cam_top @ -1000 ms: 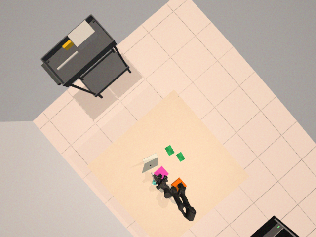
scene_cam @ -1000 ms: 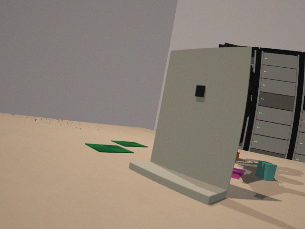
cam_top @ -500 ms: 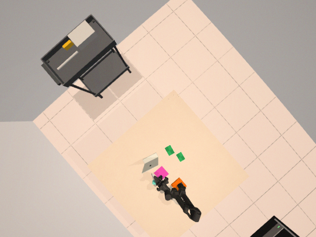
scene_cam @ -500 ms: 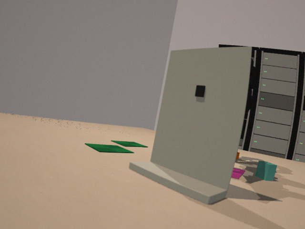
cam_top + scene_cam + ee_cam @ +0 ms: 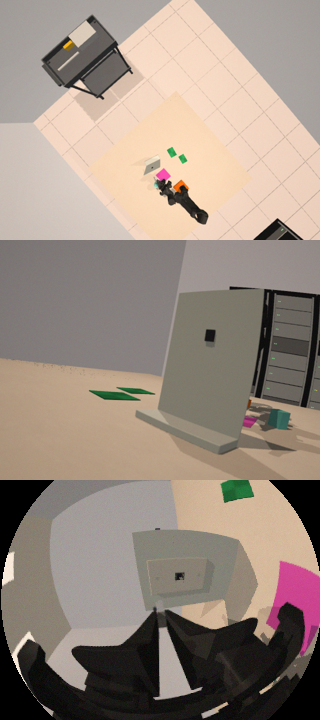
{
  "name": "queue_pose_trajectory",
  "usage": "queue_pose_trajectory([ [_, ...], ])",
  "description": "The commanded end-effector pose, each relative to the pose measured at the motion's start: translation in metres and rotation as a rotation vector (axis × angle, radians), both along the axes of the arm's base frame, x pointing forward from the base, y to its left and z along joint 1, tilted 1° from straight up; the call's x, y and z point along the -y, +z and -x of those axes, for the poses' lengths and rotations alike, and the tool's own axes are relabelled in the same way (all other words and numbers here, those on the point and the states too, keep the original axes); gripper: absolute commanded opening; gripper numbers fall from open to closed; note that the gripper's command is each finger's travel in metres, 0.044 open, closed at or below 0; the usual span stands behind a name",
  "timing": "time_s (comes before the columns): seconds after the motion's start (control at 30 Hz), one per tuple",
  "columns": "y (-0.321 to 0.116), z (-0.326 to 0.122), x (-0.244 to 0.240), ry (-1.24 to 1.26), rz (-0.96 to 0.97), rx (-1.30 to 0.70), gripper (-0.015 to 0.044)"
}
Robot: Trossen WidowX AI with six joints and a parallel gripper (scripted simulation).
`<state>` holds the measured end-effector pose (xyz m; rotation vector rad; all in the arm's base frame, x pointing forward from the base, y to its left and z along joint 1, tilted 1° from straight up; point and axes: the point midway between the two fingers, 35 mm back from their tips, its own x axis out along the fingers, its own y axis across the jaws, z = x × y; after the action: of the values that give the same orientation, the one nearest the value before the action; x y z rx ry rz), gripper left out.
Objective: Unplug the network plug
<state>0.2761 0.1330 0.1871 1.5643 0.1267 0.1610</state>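
Note:
The grey upright panel stands on the table, with the dark, empty socket opening in its front. My gripper is shut on the small pale plug, which shows at the fingertips, away from the panel and raised in front of it. The fingers hide most of the plug, and its tab cannot be made out. A flat magenta square lies on the table between the panel and the arm, beside and below the gripper.
A teal block stands on the table near the gripper. An orange piece lies by the arm. Two flat green patches lie beyond the magenta square.

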Motion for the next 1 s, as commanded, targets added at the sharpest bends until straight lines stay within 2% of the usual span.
queue_pose_trajectory([
  [0.0, 0.004, 0.002, 0.002, -0.004, 0.002, 0.001, 0.0],
  [0.27, 0.005, 0.004, 0.002, 0.003, 0.019, -0.019, 0.0],
  [0.97, -0.042, 0.003, -0.001, 0.109, 0.203, -0.333, 0.0],
])
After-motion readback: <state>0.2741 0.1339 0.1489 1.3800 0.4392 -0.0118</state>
